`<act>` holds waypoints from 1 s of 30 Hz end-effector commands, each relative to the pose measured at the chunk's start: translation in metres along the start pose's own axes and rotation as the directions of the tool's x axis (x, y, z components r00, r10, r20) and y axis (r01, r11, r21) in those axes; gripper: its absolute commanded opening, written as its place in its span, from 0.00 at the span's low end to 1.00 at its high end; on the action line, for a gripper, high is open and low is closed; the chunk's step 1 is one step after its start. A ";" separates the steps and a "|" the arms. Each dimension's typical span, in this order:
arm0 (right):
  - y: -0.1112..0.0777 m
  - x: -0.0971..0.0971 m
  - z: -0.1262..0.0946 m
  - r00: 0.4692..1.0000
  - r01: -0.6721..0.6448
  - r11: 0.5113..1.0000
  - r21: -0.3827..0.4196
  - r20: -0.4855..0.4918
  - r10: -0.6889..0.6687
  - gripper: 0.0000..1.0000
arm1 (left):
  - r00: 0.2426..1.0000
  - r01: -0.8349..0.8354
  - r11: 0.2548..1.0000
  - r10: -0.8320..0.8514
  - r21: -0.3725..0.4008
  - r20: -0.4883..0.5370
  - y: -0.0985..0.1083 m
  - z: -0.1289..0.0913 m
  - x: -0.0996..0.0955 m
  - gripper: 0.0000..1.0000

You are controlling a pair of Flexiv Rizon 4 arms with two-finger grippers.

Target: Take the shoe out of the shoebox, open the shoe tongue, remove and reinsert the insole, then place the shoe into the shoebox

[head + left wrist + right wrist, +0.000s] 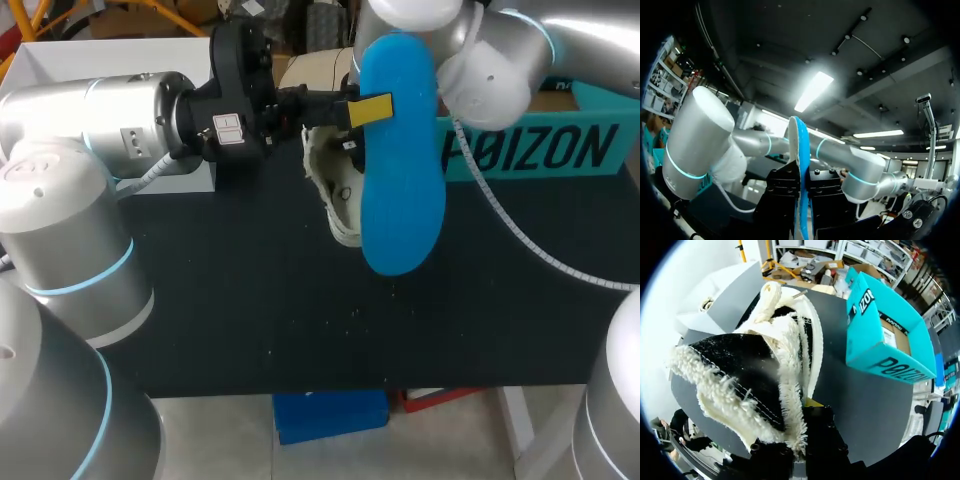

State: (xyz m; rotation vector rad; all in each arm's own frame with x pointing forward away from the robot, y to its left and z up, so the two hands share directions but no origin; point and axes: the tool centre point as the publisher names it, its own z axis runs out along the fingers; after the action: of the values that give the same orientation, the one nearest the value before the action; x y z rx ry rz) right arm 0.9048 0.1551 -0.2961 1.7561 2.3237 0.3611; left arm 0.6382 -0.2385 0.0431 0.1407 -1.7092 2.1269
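Note:
A blue insole (402, 160) hangs upright above the table's middle, seen flat-on in the head view. My left gripper (370, 110) is shut on its upper edge, one yellow tip lying across the blue. In the left wrist view the insole (801, 150) stands edge-on between the black fingers (782, 192). Behind it is the cream fleece-lined shoe (335, 190), its black outer side turned toward the right wrist camera. My right gripper (801, 440) is shut on the shoe (740, 370) at its fleecy collar; in the head view that gripper is hidden behind the insole.
The open teal shoebox (540, 150) stands at the back right of the black table (250, 300), beside the shoe (880, 340). A white box (100, 60) sits at the back left. My right arm (490, 70) comes in over the shoebox.

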 end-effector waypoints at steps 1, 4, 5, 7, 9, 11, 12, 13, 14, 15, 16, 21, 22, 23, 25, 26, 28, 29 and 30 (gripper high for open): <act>0.000 0.004 0.014 1.000 0.000 1.000 0.008 0.000 0.000 0.00 | 1.000 -0.001 1.000 0.001 0.000 0.004 0.001 0.001 0.001 0.00; 0.001 0.005 0.023 1.000 0.001 1.000 0.018 -0.001 -0.001 0.00 | 1.000 -0.001 1.000 0.001 0.000 0.004 0.001 0.001 0.001 0.00; 0.001 0.006 0.026 1.000 0.002 1.000 0.020 -0.001 -0.002 0.00 | 1.000 -0.001 1.000 0.001 0.000 0.004 0.001 0.001 0.001 0.00; 0.002 0.009 0.031 1.000 0.000 1.000 0.027 -0.009 0.000 0.00 | 1.000 -0.001 1.000 0.001 0.000 0.004 0.001 0.001 0.001 0.00; 0.003 0.011 0.037 1.000 -0.002 1.000 0.030 -0.013 0.002 0.00 | 1.000 -0.001 1.000 0.001 0.000 0.004 0.001 0.001 0.001 0.00; 0.004 0.012 0.042 1.000 -0.005 0.999 0.033 -0.020 0.006 0.00 | 1.000 -0.001 1.000 0.001 0.000 0.004 0.001 0.001 0.001 0.00; 0.005 0.012 0.044 1.000 -0.005 0.999 0.033 -0.021 0.006 0.00 | 1.000 -0.001 1.000 0.001 0.000 0.004 0.001 0.001 0.001 0.00; 0.005 0.013 0.047 0.999 -0.015 0.999 0.035 -0.029 0.016 0.00 | 1.000 -0.001 1.000 0.001 0.000 0.004 0.001 0.001 0.001 0.00; 0.006 0.013 0.049 1.000 -0.012 0.999 0.036 -0.027 0.013 0.00 | 1.000 -0.001 1.000 0.001 0.000 0.004 0.001 0.001 0.001 0.00; 0.005 0.013 0.052 1.000 -0.005 0.999 0.038 -0.023 0.005 0.00 | 1.000 -0.001 1.000 0.001 0.000 0.004 0.001 0.001 0.001 0.00; 0.004 0.013 0.054 1.000 -0.009 0.999 0.042 -0.025 0.010 0.00 | 1.000 -0.001 1.000 0.001 0.000 0.004 0.001 0.001 0.001 0.00; 0.002 0.009 0.067 0.999 -0.029 0.998 0.057 -0.034 0.031 0.00 | 1.000 -0.001 1.000 0.001 0.000 0.004 0.001 0.001 0.001 0.00; 0.002 0.008 0.071 0.999 -0.036 0.998 0.060 -0.031 0.038 0.00 | 1.000 -0.001 1.000 0.001 0.000 0.004 0.001 0.001 0.001 0.00; 0.003 0.006 0.074 0.998 -0.043 0.997 0.065 -0.031 0.045 0.00 | 1.000 -0.001 1.000 0.001 0.000 0.004 0.001 0.001 0.001 0.00; 0.003 0.004 0.080 0.998 -0.054 0.996 0.076 -0.031 0.056 0.00 | 1.000 -0.001 1.000 0.001 0.000 0.004 0.001 0.001 0.001 0.00; 0.003 0.003 0.083 0.998 -0.057 0.995 0.081 -0.029 0.059 0.00 | 1.000 -0.001 1.000 0.001 0.000 0.004 0.001 0.001 0.001 0.00; 0.002 0.002 0.090 0.998 -0.059 0.994 0.090 -0.020 0.061 0.00 | 1.000 -0.001 1.000 0.001 0.000 0.004 0.001 0.001 0.001 0.00; 0.002 0.002 0.093 0.998 -0.062 0.993 0.096 -0.019 0.064 0.00 | 1.000 -0.001 1.000 0.001 0.000 0.004 0.001 0.001 0.001 0.00; 0.001 0.002 0.095 0.998 -0.063 0.993 0.103 -0.019 0.065 0.00 | 1.000 -0.001 1.000 0.001 0.000 0.004 0.001 0.001 0.001 0.00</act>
State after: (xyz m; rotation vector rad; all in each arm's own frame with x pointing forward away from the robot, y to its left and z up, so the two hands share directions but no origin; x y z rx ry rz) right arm 0.9282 0.1586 -0.3774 1.8816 2.3360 0.2866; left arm 0.6382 -0.2385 0.0430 0.1408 -1.7094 2.1266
